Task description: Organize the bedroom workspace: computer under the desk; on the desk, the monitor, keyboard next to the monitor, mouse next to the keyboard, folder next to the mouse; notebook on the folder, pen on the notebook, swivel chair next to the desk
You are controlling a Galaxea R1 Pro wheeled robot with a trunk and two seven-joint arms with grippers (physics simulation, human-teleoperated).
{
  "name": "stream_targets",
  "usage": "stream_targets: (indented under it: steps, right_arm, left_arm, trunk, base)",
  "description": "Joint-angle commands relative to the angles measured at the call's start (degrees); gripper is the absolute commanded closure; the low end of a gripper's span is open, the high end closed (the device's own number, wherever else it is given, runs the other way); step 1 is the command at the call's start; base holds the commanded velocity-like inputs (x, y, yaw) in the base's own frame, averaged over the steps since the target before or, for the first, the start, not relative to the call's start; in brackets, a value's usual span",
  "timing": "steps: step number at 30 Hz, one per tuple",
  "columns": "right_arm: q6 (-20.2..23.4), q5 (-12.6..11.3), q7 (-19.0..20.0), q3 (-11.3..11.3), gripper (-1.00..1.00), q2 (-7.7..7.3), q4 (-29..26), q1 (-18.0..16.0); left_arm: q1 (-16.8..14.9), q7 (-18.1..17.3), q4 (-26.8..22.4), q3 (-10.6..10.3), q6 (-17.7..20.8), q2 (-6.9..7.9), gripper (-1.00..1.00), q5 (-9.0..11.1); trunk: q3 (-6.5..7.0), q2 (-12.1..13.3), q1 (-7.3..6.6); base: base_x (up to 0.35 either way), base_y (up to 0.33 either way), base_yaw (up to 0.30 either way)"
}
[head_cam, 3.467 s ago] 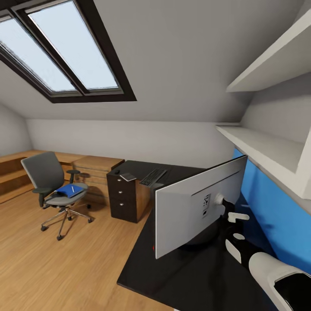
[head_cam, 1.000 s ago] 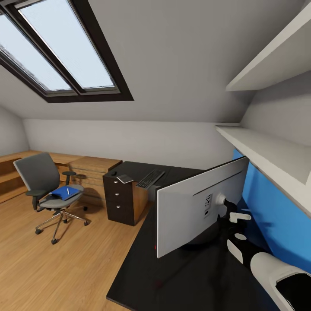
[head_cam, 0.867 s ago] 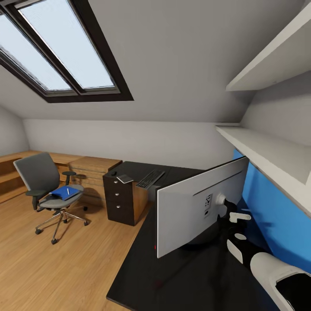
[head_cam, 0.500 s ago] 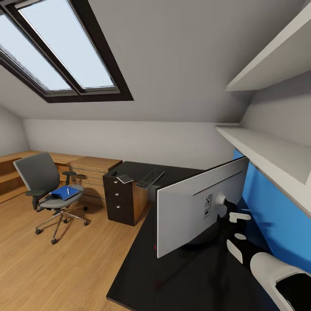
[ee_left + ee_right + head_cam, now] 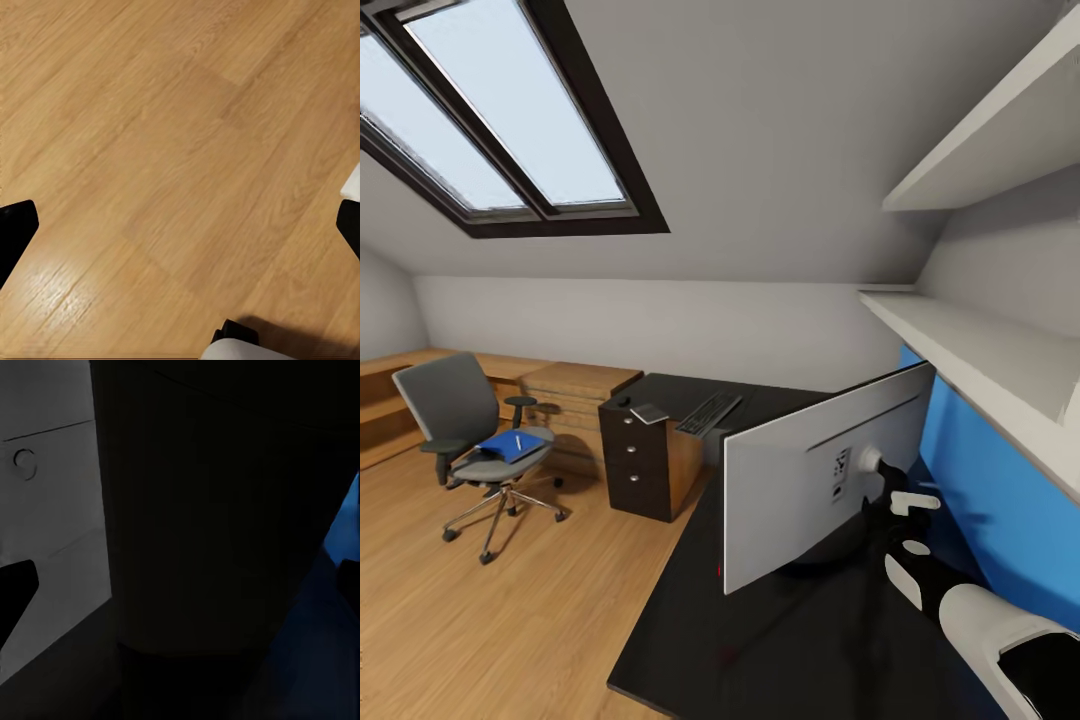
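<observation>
The monitor [image 5: 825, 475] stands on the black desk [image 5: 780, 640] with its grey back toward me. My right gripper [image 5: 888, 490] reaches in behind it; in the right wrist view the gripper [image 5: 180, 585] is open, with the dark monitor stand [image 5: 202, 532] between its spread fingers. The keyboard [image 5: 710, 410] lies at the desk's far end, beside a small dark mouse [image 5: 625, 399] and a flat grey notebook-like item [image 5: 650, 411]. The blue folder [image 5: 510, 446], with a pen [image 5: 517, 441] on it, rests on the swivel chair [image 5: 465, 425]. My left gripper [image 5: 180, 225] hangs open over the floor. The computer is hidden.
A dark drawer cabinet [image 5: 643, 465] sits under the desk's far end, with a wooden chest of drawers behind it. White shelves [image 5: 970, 340] jut out above the blue wall [image 5: 1000, 500] on the right. Wood floor [image 5: 480, 620] stretches between me and the chair.
Since 3.5 s ago the whole view has shifted slightly, so the camera moved. Over the last second the arms, monitor and chair have stayed put.
</observation>
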Motion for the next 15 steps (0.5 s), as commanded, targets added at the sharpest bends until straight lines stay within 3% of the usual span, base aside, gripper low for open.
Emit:
stream_targets:
  steps: [1, 7, 15]
  right_arm:
    - [-0.12, -0.43, -0.24, 0.49, -1.0, -0.02, -0.02, -0.03]
    - [-0.14, -0.43, -0.3, 0.49, -1.0, -0.02, -0.02, -0.03]
    - [-0.2, -0.43, -0.31, 0.49, -1.0, -0.02, -0.02, -0.03]
  left_arm:
    - [0.03, 0.15, -0.13, -0.47, -0.06, 0.02, -1.0, 0.4]
    - [0.04, 0.15, -0.13, -0.44, -0.06, 0.02, -1.0, 0.4]
    - [0.04, 0.15, -0.13, -0.44, -0.03, 0.02, -1.0, 0.4]
  trunk:
    - [-0.06, -0.05, -0.01]
    - [-0.06, -0.05, -0.01]
    - [-0.06, -0.05, -0.01]
  base:
    - [-0.178, 0.0, 0.0]
    - [-0.21, 0.0, 0.0]
    - [-0.037, 0.0, 0.0]
